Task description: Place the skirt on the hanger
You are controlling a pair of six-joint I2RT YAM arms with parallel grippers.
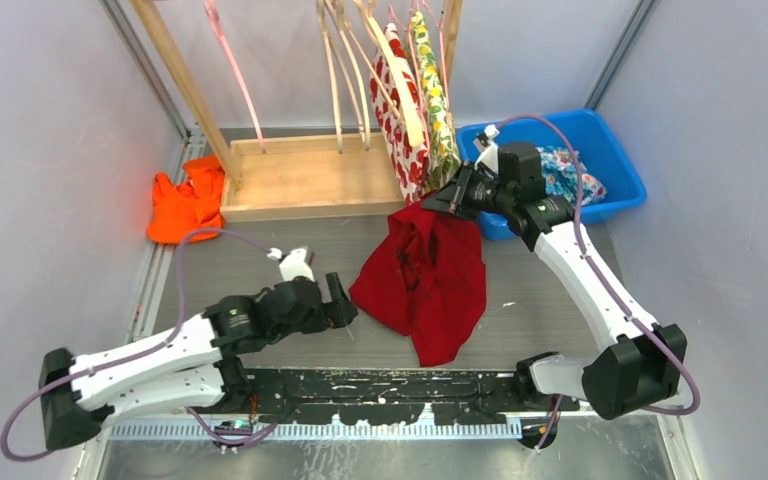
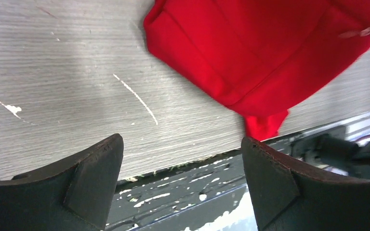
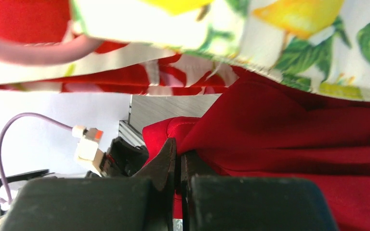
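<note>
Near the front of the table (image 1: 250, 262), the left gripper (image 1: 343, 300) sits wide open and empty beside the red skirt (image 1: 425, 280); farther back, the right gripper (image 1: 438, 200) is clamped on the skirt's top edge, holding it raised, seemingly to reach the hangers (image 1: 405, 105) on the wooden rack (image 1: 300, 180)

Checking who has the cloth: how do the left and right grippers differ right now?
The left gripper is open and empty; the right gripper is shut on the red skirt. The left gripper sits low by the skirt's near-left edge; the right gripper is at its far corner, beside the hanging printed garments. Both have dark fingers.
</note>
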